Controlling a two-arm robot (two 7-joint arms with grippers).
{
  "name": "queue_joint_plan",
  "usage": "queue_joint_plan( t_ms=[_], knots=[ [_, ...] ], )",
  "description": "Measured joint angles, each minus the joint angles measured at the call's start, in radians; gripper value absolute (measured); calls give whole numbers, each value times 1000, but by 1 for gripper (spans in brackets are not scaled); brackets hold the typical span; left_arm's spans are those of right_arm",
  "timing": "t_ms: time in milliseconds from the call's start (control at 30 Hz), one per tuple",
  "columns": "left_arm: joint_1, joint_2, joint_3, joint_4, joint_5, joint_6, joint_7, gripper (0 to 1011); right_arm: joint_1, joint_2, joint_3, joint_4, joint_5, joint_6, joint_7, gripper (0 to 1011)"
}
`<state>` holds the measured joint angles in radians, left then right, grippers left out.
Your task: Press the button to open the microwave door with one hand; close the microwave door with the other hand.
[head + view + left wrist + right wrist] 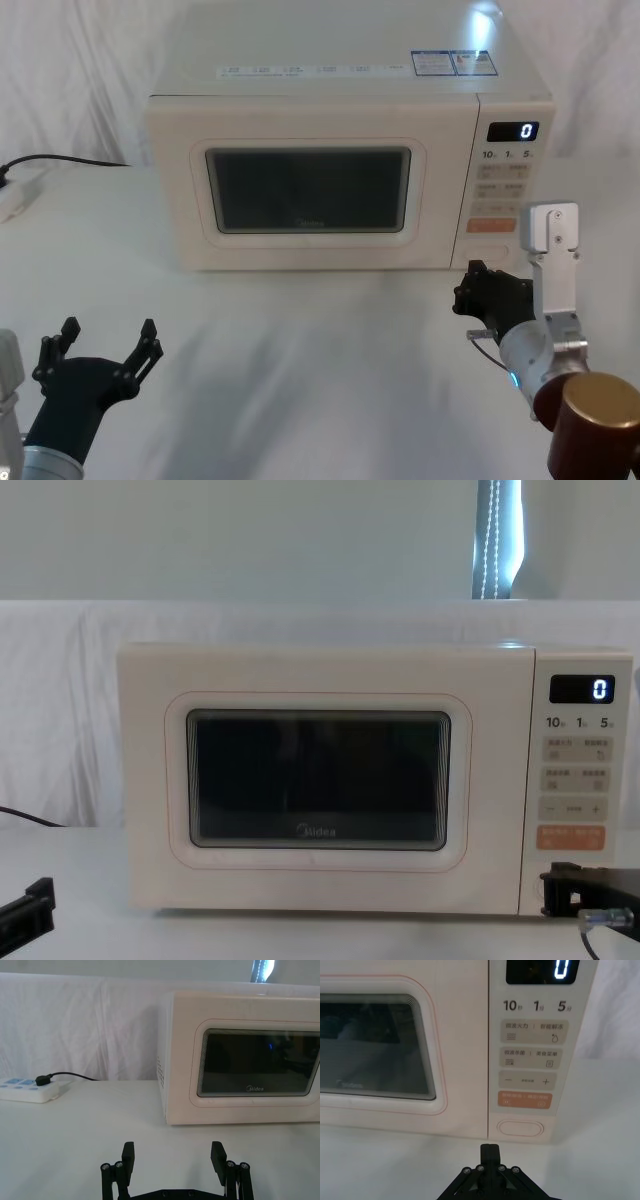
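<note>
- At the near left corner of the counter, the left hand hovers low with its fingers spread wide, holding nothing; it stands well apart from the microwave and appears to be waiting.
- At the near right of the counter, the right hand is extended toward the control panel, its fingers pressed together into a single narrow tip that grips nothing.
- In the right wrist view that tip sits just in front of and slightly below the button, short of touching it and offset a little toward the door side.
- The button is the lowest key on the panel, directly under the orange key, at the microwave's lower right front corner.
- The microwave door is shut flush with the cabinet, its dark window facing the robot; the display reads zero.
- Toward the far left edge of the counter, a power strip with a black cord lies well clear of the work.
- Judgement: the step in hand is the approach to press the button; the door has not yet been released.
- Next move calls for a small shift toward the button's centre, a slight rise, then a firm straight push inward.
- The left hand should keep out of the door's swing until it opens, then take the closing step.
</note>
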<state>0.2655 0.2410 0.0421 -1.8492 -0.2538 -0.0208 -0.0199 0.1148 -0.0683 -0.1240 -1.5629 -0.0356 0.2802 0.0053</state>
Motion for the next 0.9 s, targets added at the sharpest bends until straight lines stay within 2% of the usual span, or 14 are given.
queue_joint_plan(
  t_ms=[467, 900],
  knots=[
    [0, 0, 0, 0, 0, 0, 0, 1001, 106, -25, 39, 149, -14, -9, -15, 0],
    [0, 0, 0, 0, 0, 0, 0, 1001, 182, -28, 59, 267, -40, -57, -30, 0]
  ],
)
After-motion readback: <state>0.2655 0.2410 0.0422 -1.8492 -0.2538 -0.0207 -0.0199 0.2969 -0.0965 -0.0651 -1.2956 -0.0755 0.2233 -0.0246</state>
